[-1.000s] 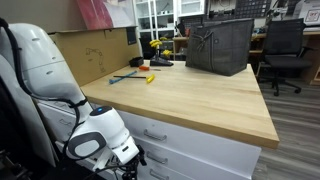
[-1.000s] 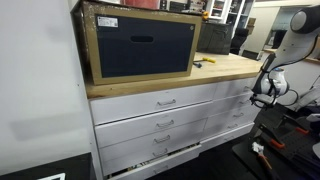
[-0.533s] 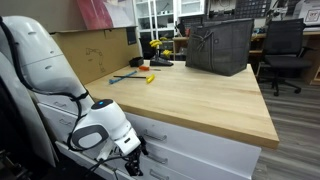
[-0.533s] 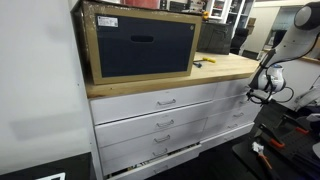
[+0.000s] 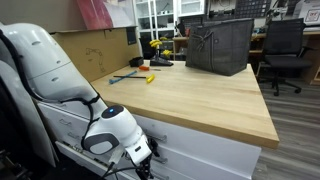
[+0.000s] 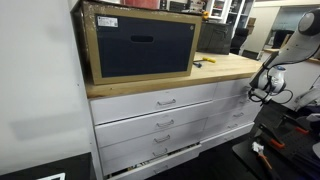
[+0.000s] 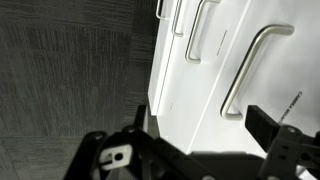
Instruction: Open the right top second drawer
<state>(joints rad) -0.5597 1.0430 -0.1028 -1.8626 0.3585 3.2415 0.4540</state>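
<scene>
The right top second drawer [image 7: 265, 40] is a white front with a curved silver bar handle [image 7: 247, 72], seen sideways in the wrist view. My gripper [image 7: 200, 115] is open in front of it. Its two dark fingers [image 7: 264, 124] stand apart near the bottom of the wrist view, with the handle's lower end just above the gap and untouched. In an exterior view the gripper [image 5: 143, 158] hangs below the wooden tabletop [image 5: 200, 100], against the drawer fronts [image 5: 185, 150]. From the front, the gripper [image 6: 259, 94] is at the cabinet's right end.
More white drawers with similar handles [image 7: 204, 30] lie beside it. A big framed dark box [image 6: 140, 45] and tools [image 5: 133, 76] sit on the tabletop. A dark basket [image 5: 220, 45] stands at the far side. Dark floor [image 7: 70, 70] runs along the cabinet's edge.
The arm's head has swung sideways along the drawer fronts, bringing the gripper closer to the handles. No drawer has moved.
</scene>
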